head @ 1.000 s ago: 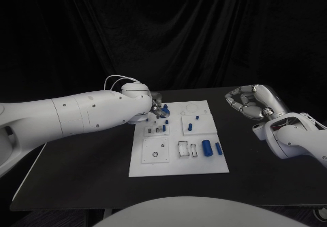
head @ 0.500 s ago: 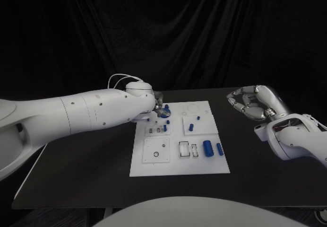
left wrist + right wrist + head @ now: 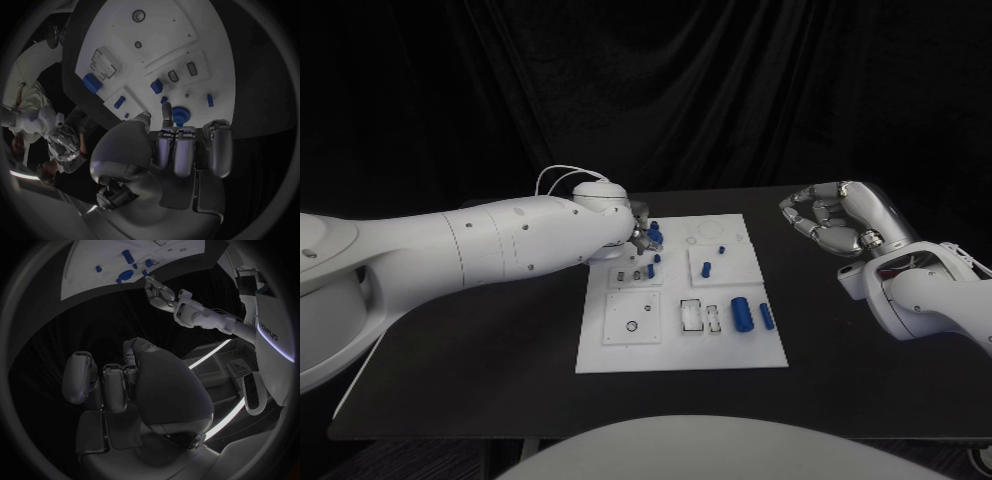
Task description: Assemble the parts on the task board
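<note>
The white task board (image 3: 678, 345) lies in the middle of the black table. My left hand (image 3: 639, 233) hovers low over its far left corner, fingertips down beside a blue round part (image 3: 655, 237). In the left wrist view, one fingertip (image 3: 166, 109) stands right against that round part (image 3: 180, 114), the other fingers curled; I cannot tell whether the part is gripped. Two blue cylinders (image 3: 737, 312) lie at the board's near right. My right hand (image 3: 834, 216) hangs in the air to the right of the board, fingers curled in on nothing.
Small blue parts (image 3: 707, 268) stand in the far right block of the board, and more (image 3: 156, 86) sit near my left fingers. White inset plates with slots (image 3: 630, 326) take up the board's near left. Bare black table (image 3: 473, 360) surrounds the board.
My left arm has swung further in over the table, but its hand has stayed at the board's far left corner. The right hand has barely moved.
</note>
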Tool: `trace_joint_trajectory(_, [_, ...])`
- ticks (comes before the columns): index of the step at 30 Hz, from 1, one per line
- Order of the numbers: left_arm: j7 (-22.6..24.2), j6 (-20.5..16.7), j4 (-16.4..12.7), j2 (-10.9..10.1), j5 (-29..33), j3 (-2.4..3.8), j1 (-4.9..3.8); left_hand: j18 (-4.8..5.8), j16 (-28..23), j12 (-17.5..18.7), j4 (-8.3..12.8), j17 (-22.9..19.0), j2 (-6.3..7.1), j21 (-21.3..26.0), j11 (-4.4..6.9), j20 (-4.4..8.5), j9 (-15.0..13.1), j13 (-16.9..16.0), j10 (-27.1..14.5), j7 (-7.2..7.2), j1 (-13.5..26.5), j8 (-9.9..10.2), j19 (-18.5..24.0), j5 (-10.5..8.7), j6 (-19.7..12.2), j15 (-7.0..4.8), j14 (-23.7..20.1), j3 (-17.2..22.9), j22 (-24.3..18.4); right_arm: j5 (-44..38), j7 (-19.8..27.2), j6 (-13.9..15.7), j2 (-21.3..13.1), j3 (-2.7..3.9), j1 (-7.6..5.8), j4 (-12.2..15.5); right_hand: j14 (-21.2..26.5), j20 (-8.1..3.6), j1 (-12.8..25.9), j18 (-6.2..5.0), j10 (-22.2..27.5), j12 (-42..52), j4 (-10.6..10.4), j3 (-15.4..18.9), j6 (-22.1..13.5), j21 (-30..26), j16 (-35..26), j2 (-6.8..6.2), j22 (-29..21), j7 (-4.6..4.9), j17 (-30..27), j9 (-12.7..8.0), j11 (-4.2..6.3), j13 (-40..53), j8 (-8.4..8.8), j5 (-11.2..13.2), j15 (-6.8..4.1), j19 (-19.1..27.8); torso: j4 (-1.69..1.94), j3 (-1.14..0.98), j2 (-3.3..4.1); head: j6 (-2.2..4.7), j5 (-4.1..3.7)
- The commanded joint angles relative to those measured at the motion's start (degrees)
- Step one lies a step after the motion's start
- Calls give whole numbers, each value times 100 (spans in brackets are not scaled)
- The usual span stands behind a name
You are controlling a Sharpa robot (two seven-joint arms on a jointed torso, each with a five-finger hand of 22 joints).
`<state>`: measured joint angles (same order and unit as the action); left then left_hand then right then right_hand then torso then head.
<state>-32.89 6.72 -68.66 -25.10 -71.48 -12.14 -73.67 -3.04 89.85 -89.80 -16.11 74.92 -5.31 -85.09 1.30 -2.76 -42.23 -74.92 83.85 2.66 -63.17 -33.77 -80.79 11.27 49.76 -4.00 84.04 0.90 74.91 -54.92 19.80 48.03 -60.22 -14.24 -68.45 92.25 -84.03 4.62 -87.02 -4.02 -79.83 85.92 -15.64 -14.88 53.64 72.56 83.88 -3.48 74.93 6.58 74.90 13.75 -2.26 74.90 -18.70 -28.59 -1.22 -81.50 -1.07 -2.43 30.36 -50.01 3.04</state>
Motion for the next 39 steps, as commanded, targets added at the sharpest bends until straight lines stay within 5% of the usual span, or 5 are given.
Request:
trace_joint_trajectory(1, [177, -40, 36, 31, -11, 5, 47, 10, 15, -20, 36, 1508, -31, 24, -19, 9, -9, -1508, 615, 2, -15, 33, 39, 38, 40, 17, 596, 8, 298, -2, -42, 59, 1, 4, 12, 9, -333, -14, -17, 0, -4, -38, -3, -44, -39, 6, 18, -54, 975, -18, 990, -7, 27, 397, -33, -37, -54, -37, -5, -3, -6, 1, 6])
trace_joint_trajectory(18, [232, -268, 205, 126, -11, 6, 244, 4, 15, -20, 65, 1508, -28, 45, -22, 4, -19, -1508, 615, 2, -57, 162, 57, 97, 108, 20, 596, 36, 276, -2, -54, 24, 10, 4, 12, 11, -340, -16, -30, 1, -4, -40, 8, -57, -45, 14, 28, -62, 977, -17, 998, -9, 28, 394, -39, -65, -55, -44, -12, -10, -11, 1, 14])
trace_joint_trajectory(39, [189, -229, 325, 151, -11, 6, 389, 3, 15, -20, 59, 1508, -28, 51, -18, 4, -42, -1508, 615, -5, -50, 211, 56, 129, 191, 19, 596, 43, 275, -2, -91, -15, -1, 4, 13, 3, -343, -17, -39, 0, -1, -42, 17, -65, -48, 10, 33, -65, 976, -17, 1000, -10, 28, 387, -42, -80, -56, -45, -22, -17, -13, 1, 14])
